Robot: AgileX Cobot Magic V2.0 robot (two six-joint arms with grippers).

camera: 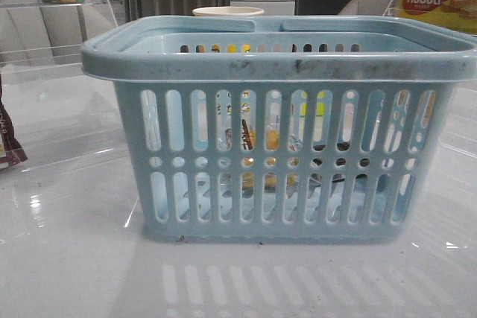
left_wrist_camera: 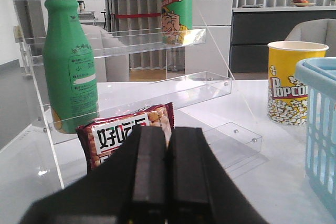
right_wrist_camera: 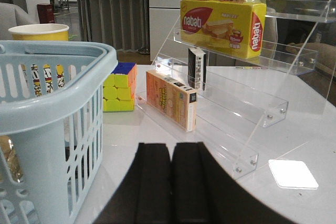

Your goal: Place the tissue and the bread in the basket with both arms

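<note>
The light-blue basket [camera: 283, 102] stands in the middle of the table and fills the front view. Through its slots I see golden-brown wrapped pieces, apparently the bread [camera: 271, 141], lying inside on the bottom. A pale blue-white shape beside it [camera: 335, 195] may be the tissue; I cannot tell for sure. Neither gripper shows in the front view. My left gripper [left_wrist_camera: 167, 132] is shut and empty, left of the basket [left_wrist_camera: 320, 129]. My right gripper [right_wrist_camera: 171, 148] is shut and empty, right of the basket [right_wrist_camera: 47, 103].
An acrylic shelf [left_wrist_camera: 157, 90] on the left holds green bottles [left_wrist_camera: 68, 66] and a dark red snack packet [left_wrist_camera: 126, 129]. A popcorn cup [left_wrist_camera: 294, 82] stands behind the basket. The right acrylic shelf [right_wrist_camera: 247, 103] holds a nabati box [right_wrist_camera: 223, 24] and an orange box [right_wrist_camera: 170, 99]; a Rubik's cube [right_wrist_camera: 119, 87] stands beside it.
</note>
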